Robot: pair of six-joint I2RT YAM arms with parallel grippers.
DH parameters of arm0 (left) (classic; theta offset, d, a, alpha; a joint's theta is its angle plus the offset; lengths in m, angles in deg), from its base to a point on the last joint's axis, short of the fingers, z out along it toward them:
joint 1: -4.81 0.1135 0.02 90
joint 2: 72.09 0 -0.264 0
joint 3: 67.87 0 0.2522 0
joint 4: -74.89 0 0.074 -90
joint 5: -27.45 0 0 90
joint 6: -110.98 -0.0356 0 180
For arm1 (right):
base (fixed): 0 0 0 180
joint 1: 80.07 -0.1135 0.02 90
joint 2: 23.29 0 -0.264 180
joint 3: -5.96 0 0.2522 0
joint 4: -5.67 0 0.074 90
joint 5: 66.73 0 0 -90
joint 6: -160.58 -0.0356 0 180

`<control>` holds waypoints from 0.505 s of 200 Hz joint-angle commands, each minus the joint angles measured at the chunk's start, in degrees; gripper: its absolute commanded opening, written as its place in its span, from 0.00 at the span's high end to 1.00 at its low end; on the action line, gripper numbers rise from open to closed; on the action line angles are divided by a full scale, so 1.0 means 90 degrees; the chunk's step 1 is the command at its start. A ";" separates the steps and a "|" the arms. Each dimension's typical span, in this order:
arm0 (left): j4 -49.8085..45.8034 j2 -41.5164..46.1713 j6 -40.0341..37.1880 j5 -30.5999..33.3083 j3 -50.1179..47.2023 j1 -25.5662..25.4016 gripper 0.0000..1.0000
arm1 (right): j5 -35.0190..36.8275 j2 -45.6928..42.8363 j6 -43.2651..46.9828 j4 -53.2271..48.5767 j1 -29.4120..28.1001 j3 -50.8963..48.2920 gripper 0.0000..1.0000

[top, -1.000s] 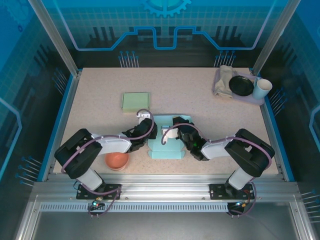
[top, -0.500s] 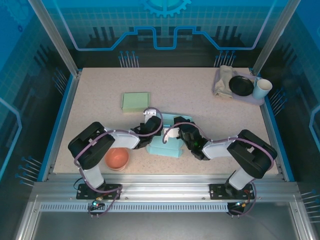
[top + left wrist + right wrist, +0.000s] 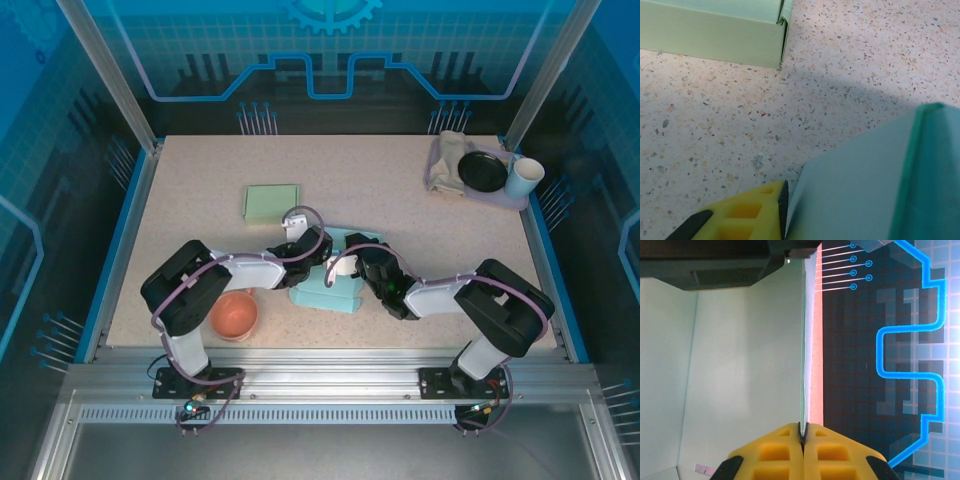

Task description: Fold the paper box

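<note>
Pinching paper box (image 3: 322, 298) wall, right tool (image 3: 802, 426) clenched; left tool (image 3: 315, 252) grip unclear; tray (image 3: 495, 200) holds plate (image 3: 483, 171), cup (image 3: 524, 177).

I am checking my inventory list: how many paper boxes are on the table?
2. A green box lies at the back left, standing alone. A light blue box is at the front centre, partly covered from above. Another could be hidden from the cameras.

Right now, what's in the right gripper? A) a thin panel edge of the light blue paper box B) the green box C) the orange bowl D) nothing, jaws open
A: in the right wrist view the right gripper is shut, with the thin edge of a paper box panel pinched between its yellow tips.
</note>
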 commanded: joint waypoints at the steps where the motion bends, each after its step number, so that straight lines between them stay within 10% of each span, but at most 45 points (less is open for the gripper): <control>1: -0.0481 0.0188 -0.0088 0.0476 -0.0314 0.0454 0.73 | 0.0273 -0.0156 -0.0218 -0.0473 0.0189 -0.0119 1.00; 101: 0.1104 0.1019 -0.1523 -0.1001 -0.1269 0.0276 0.49 | 0.0248 -0.0151 -0.0374 -0.0734 0.0240 -0.0022 1.00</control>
